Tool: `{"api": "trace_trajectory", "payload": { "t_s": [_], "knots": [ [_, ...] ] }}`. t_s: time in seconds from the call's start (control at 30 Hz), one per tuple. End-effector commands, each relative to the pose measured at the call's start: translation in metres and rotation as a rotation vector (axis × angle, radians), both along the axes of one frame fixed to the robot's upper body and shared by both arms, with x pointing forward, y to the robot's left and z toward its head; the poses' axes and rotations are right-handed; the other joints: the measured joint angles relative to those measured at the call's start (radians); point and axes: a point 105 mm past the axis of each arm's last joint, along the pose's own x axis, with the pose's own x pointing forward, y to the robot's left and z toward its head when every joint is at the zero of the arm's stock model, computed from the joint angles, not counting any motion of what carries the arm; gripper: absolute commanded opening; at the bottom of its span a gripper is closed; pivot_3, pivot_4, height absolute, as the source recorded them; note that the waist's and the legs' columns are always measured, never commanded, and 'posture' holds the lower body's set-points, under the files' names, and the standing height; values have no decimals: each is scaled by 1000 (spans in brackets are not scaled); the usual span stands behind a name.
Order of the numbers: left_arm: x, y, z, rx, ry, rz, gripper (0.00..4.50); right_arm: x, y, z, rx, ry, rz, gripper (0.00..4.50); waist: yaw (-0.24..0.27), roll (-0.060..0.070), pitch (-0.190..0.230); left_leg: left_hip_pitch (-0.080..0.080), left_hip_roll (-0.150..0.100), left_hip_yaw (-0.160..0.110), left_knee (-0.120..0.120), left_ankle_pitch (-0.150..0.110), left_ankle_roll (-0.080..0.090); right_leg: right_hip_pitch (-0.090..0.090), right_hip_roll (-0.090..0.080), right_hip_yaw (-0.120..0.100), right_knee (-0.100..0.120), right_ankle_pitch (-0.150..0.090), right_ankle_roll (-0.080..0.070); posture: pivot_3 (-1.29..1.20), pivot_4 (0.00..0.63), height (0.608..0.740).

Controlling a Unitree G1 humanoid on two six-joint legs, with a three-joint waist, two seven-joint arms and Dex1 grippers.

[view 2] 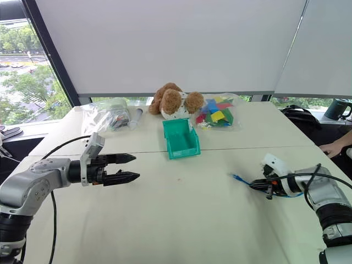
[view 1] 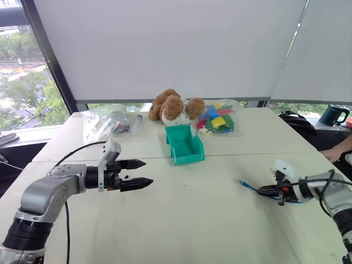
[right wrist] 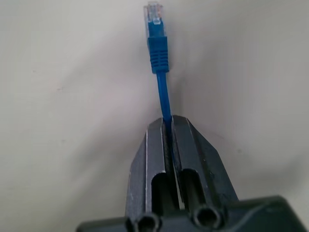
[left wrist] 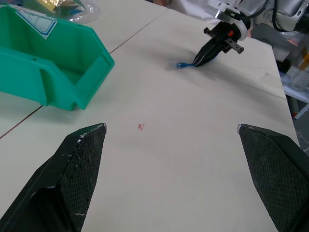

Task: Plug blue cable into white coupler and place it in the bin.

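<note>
Black fingers on your left gripper stand wide apart and hold nothing, hovering over the table short of the bin, which sits mid-table in front of the teddy bear. To the right, the blue cable lies low over the table, well apart from the bin. It looks light and springy, so hold close behind the plug. Your right gripper is pinched tight on the cord there, plug poking free. I can't pick out the white coupler, possibly too small to see.
</note>
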Motion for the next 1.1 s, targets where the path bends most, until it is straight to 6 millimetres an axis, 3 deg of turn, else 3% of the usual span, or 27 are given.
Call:
{"api": "trace_trajectory", "payload": {
  "t_s": [0.03, 0.2, 0.3, 0.53, 0.73, 0.83, 0.97, 1.1],
  "knots": [
    [1, 1, 14, -3, -44, -9, 4500, -1, 47, 26, 17, -69, 185, 62, 3, 0, 0, 0, 0, 0, 0, 0, 0, -1, 0, 0, 1, 0, 0, 0, 150, 740],
    [4, 1, 11, 14, -44, -14, 4500, -9, 111, 24, 32, -52, 389, 62, 5, 0, 1, 0, 0, -1, -1, 0, 0, -1, 1, 0, 0, 0, 0, 0, 150, 740],
    [5, 1, 9, 32, -50, -17, 4500, -9, 135, 16, 6, -32, 472, 62, 8, 0, 1, -1, 0, -1, -1, 0, 0, -1, 1, 0, 0, 0, 0, 0, 150, 740],
    [-1, -5, -4, 81, -57, -50, 4500, 1, 161, -6, -103, -39, 565, 62, 6, -1, 2, -1, -1, -1, -1, 0, 0, -1, 0, 0, 0, 0, 0, 0, 150, 740],
    [-5, -15, -16, 126, -73, -109, 4500, 5, 161, -13, -166, -50, 589, 62, 6, -1, 2, -1, 0, -1, -1, 0, 0, -1, 0, -1, 0, 0, 0, 0, 150, 740],
    [0, -30, -33, 192, -113, -188, 4500, 5, 160, -4, -148, -77, 574, 889, 10, -1, 2, -1, 0, -1, -1, 0, 0, -1, 0, 0, 0, 0, -1, 0, 150, 740],
    [7, -53, -54, 236, -148, -295, 4500, 0, 153, 19, -120, -151, 518, 2892, 21, -1, 2, -2, -1, 0, -1, 0, 0, -1, 0, -1, -1, -2, -3, 0, 150, 740],
    [14, -71, -70, 279, -172, -371, 4500, -12, 143, 38, -68, -190, 439, 2892, 29, -1, 2, -5, -1, 0, 0, 0, 0, -4, 0, -1, -1, 0, 0, 0, 150, 740]
  ]
}}
